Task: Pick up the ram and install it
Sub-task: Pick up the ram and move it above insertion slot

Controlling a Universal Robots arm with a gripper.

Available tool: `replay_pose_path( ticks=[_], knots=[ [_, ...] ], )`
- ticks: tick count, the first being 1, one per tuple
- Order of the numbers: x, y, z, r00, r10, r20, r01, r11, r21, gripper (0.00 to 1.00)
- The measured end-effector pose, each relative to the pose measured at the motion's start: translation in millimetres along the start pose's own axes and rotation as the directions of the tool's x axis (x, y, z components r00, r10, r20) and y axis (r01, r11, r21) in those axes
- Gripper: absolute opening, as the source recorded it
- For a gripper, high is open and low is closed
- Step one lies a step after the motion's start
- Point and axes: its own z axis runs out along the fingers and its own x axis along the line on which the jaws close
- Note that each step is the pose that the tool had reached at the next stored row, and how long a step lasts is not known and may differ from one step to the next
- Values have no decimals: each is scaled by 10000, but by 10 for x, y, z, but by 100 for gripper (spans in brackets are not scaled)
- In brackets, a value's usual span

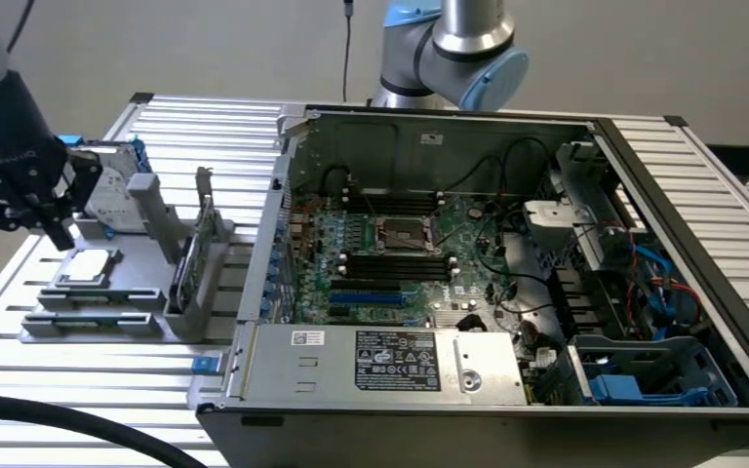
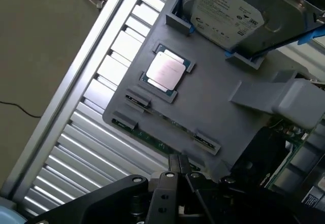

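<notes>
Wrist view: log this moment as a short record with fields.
pincer: above the gray fixture, nearest the ram; touching nothing
ram: on edge in the fixture's clips, not yet lifted
chip: silver-topped, flat in its pocket beside the ram
hard drive: silver, blue bracket, propped at the fixture's other end
computer case: open, on the exterior view's right of the fixture
memory slots: black, on the motherboard

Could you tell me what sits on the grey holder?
A square chip, a hard drive, an upright card and the ram, slotted between clips; the gripper hides the holder beneath it.
</notes>
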Motion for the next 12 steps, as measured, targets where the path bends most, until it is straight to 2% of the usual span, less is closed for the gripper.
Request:
replay_pose_path(
  ticks=[3, 6, 9, 12],
  knots=[
    [0, 0, 9, 9985, -539, 10, 539, 9985, 15, 11],
    [-1, 0, 19, 9941, -1088, 20, 1088, 9941, 30, 11],
    [-1, 0, 28, 9867, -1628, 29, 1628, 9866, 46, 11],
    [-1, 1, 37, 9761, -2172, 37, 2172, 9761, 62, 11]
  ],
)
